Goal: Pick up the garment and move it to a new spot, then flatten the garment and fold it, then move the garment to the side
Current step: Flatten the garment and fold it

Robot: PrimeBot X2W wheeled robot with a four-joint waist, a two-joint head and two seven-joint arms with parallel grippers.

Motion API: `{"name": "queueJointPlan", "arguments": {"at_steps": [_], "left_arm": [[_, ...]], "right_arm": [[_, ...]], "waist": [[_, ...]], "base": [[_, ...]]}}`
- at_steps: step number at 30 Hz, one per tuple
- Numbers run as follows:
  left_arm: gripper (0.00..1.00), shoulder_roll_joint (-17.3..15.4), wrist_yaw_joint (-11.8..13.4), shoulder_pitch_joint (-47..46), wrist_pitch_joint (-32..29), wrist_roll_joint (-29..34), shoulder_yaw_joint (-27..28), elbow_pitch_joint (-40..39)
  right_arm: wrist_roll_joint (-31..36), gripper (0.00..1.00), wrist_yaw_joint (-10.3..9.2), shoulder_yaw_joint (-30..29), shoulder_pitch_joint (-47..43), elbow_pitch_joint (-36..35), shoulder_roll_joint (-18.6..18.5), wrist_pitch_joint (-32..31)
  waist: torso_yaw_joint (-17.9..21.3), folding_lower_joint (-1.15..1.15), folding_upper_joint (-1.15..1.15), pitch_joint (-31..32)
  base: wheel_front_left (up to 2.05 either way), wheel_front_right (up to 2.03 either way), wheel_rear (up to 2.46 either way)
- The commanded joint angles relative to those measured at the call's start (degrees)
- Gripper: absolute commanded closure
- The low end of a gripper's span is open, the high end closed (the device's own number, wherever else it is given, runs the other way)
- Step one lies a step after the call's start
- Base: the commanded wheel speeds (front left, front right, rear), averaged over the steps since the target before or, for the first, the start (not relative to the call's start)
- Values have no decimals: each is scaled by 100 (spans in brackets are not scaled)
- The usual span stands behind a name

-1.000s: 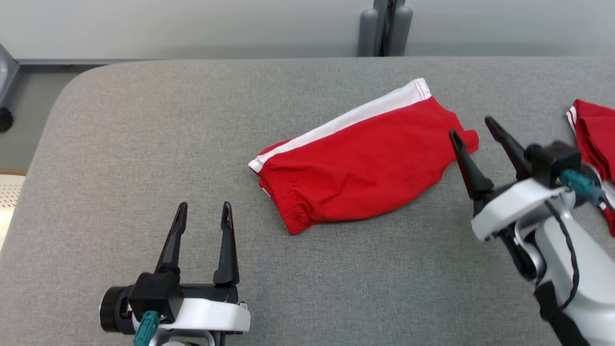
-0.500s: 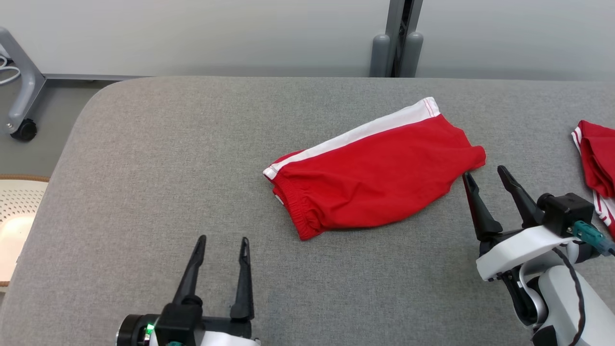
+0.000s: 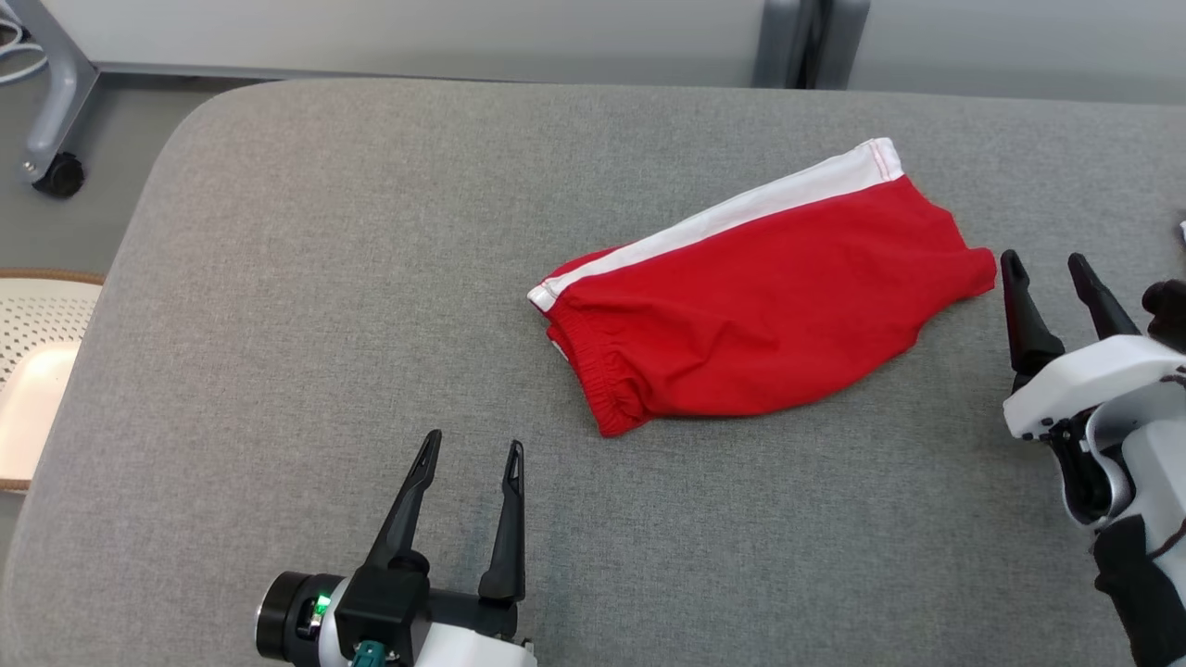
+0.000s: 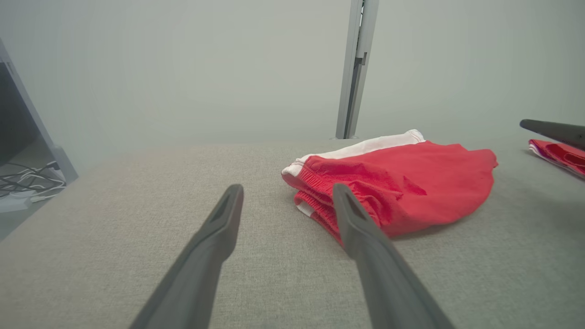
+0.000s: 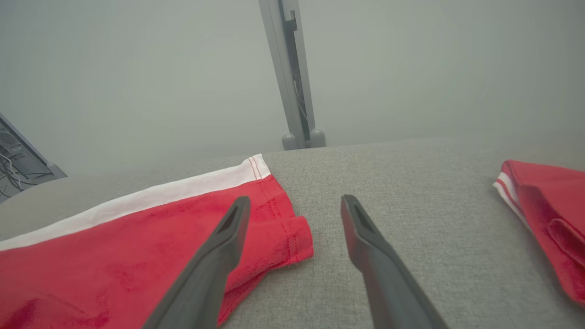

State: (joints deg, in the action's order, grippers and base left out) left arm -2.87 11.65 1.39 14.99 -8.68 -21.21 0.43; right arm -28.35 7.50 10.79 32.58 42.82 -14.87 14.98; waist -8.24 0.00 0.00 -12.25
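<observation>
Drawn back off the garment (image 3: 760,315) at its right corner, the right gripper (image 3: 1045,259) sits just beside it, fingers spread wide and empty. The left gripper (image 3: 474,441) hovers near the table's (image 3: 278,278) front edge, fingers equally wide. The folded garment, soft red knit with a white side band and a gathered elastic waist, lies mid-table on grey woven cloth.

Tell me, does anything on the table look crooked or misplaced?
The folded red garment lies slanted across the grey table, not square to its edges, and its hem corner near the right gripper curls. Nothing looks spilled or damaged.
</observation>
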Motion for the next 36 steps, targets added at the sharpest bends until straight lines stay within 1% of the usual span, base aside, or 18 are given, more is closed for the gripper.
{"name": "queueJointPlan", "arguments": {"at_steps": [1, 5, 6, 7, 10, 11, 18, 24, 25, 26, 27, 29, 30, 31, 36], "left_arm": [[0, -12, -35, -160, 21, 0, -52, 6], [0, -12, -40, -271, 21, -1, -154, 25], [0, -12, -40, -271, 21, -1, -154, 25], [0, -12, -45, -309, 22, -1, -180, 33], [0, -12, -43, -385, 22, -6, -240, 51], [0, -12, -50, -429, 21, -7, -270, 69], [0, -10, -82, -556, 22, 9, -359, 104], [0, -12, -92, -592, 22, 3, -444, 148], [0, -12, -94, -605, 22, 2, -453, 151], [0, -11, -97, -621, 22, 4, -463, 154], [0, -11, -101, -635, 22, 5, -472, 157], [0, -12, -101, -661, 21, 5, -485, 166], [0, -11, -102, -675, 21, 4, -491, 172], [0, -11, -103, -685, 22, 1, -497, 178], [0, -11, -72, -666, 22, -20, -500, 230]], "right_arm": [[-97, 0, -2, 72, 353, 399, -95, -72], [-185, 0, -2, 232, 908, 1081, -189, -201], [-185, 0, -2, 232, 908, 1081, -189, -201], [-198, 0, -2, 271, 1028, 1237, -217, -255], [-260, 0, -2, 436, 1316, 1618, -256, -366], [-251, 0, -2, 569, 1452, 1847, -279, -422], [-364, 0, -2, 924, 1753, 2406, -201, -515], [-471, 0, -1, 1193, 1819, 2637, -159, -582], [-497, 20, -1, 1234, 1838, 2651, -169, -603], [-521, 27, -1, 1270, 1854, 2663, -182, -604], [-554, 56, -1, 1303, 1865, 2678, -198, -600], [-624, 76, -2, 1345, 1879, 2710, -234, -612], [-649, 96, -3, 1364, 1893, 2724, -257, -609], [-671, 100, -5, 1388, 1905, 2739, -275, -605], [-864, 100, -9, 1493, 1812, 2740, -271, -459]], "waist": [[-121, 0, 0, -211], [-227, 0, 0, -416], [-227, 0, 0, -416], [-255, 0, 0, -460], [-325, 0, 0, -569], [-364, 0, 0, -624], [-466, 0, 0, -741], [-561, 0, 0, -812], [-576, 0, 0, -828], [-590, 0, 0, -845], [-604, 0, 0, -862], [-624, 0, 0, -897], [-629, 0, 0, -911], [-631, 0, 0, -922], [-568, 0, 0, -867]], "base": [[0, 0, 0], [0, 0, 0], [0, 0, 0], [0, 0, 0], [0, 0, 0], [0, 0, 0], [0, 0, 0], [0, 0, 0], [0, 0, 0], [0, 0, 0], [0, 0, 0], [0, 0, 0], [0, 0, 0], [0, 0, 0], [0, 0, 0]]}}
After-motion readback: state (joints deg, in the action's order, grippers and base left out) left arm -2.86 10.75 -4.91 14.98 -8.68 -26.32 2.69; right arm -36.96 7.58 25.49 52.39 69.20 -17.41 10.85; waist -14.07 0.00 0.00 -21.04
